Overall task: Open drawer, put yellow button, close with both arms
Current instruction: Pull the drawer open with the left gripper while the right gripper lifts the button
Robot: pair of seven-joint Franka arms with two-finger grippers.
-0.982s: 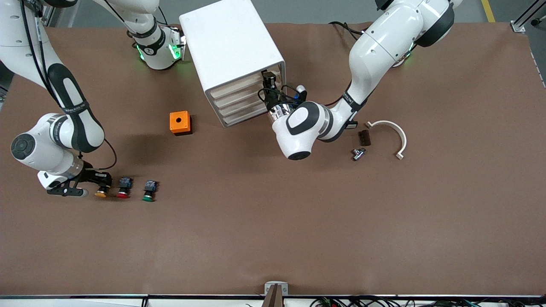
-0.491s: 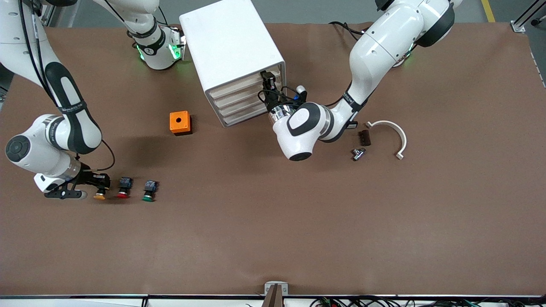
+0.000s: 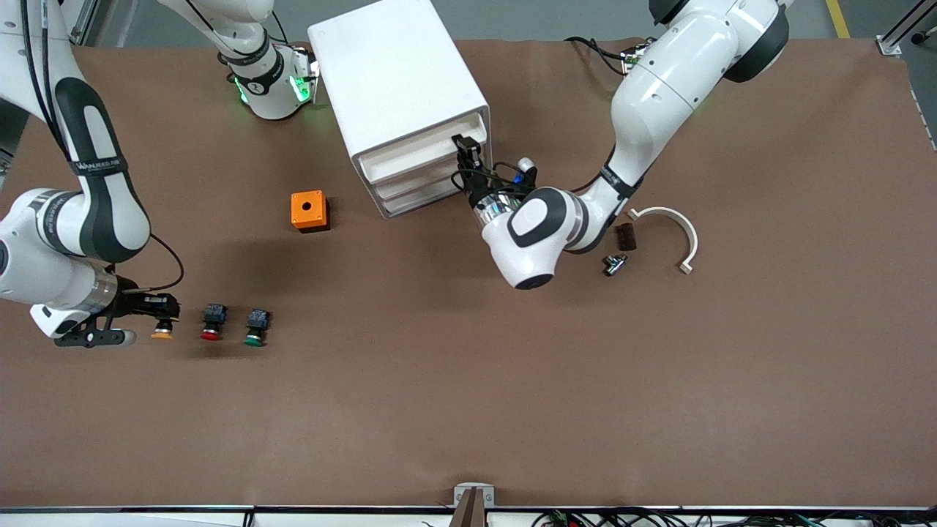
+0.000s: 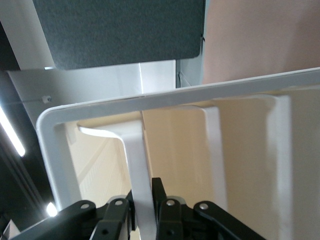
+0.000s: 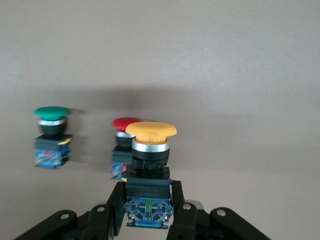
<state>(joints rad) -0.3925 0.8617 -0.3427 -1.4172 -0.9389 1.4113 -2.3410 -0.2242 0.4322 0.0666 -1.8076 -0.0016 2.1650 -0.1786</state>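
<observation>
I am drawing the left gripper (image 3: 466,157), clamped on the handle of the top drawer (image 3: 410,162), outward; the drawer is now sliding open. The right gripper (image 5: 148,212), pinching the yellow button (image 5: 150,150), is lifting it away from the red button (image 3: 211,323) alongside.

Brown table (image 3: 468,410) with cabinet (image 3: 395,80), orange box (image 3: 308,210), red button (image 3: 211,320), green button (image 3: 256,326).

Left claw (image 4: 145,220) cut off at picture's edge, drawer (image 3: 417,155) inside hidden, red button (image 5: 122,145) half hidden.
</observation>
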